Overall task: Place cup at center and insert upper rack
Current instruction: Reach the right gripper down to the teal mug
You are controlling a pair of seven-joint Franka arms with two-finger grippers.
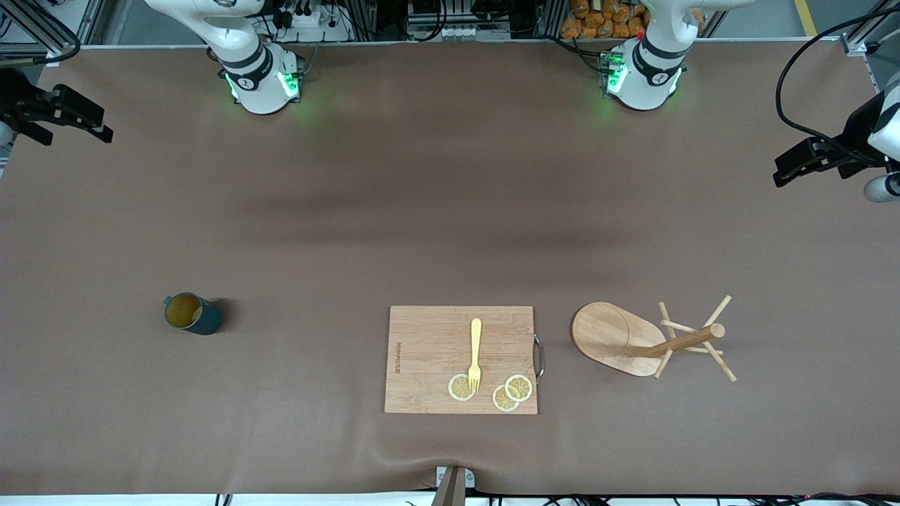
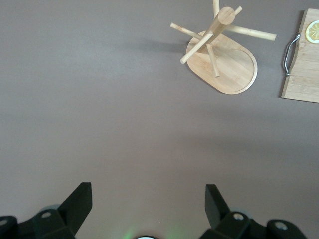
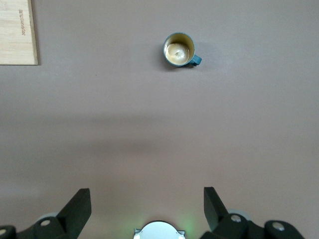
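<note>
The dark teal cup (image 1: 193,313) (image 3: 179,50) stands upright on the brown table toward the right arm's end, its tan inside showing. The upper rack (image 1: 636,341) (image 2: 223,59), a light wooden mug tree on an oval base with thin pegs round its pole, stands toward the left arm's end. My right gripper (image 1: 84,119) (image 3: 147,199) hangs open and empty high over the table's edge at the right arm's end. At the left arm's end, my left gripper (image 1: 801,165) (image 2: 148,199) hangs open and empty too. Both arms wait, apart from the cup and the rack.
A rectangular wooden cutting board (image 1: 422,337) (image 2: 301,74) lies between cup and rack, with a metal handle (image 1: 539,357) on the rack's side. On it lie a yellow fork (image 1: 476,351) and three lemon slices (image 1: 519,387). A camera mount (image 1: 453,485) sits at the nearest table edge.
</note>
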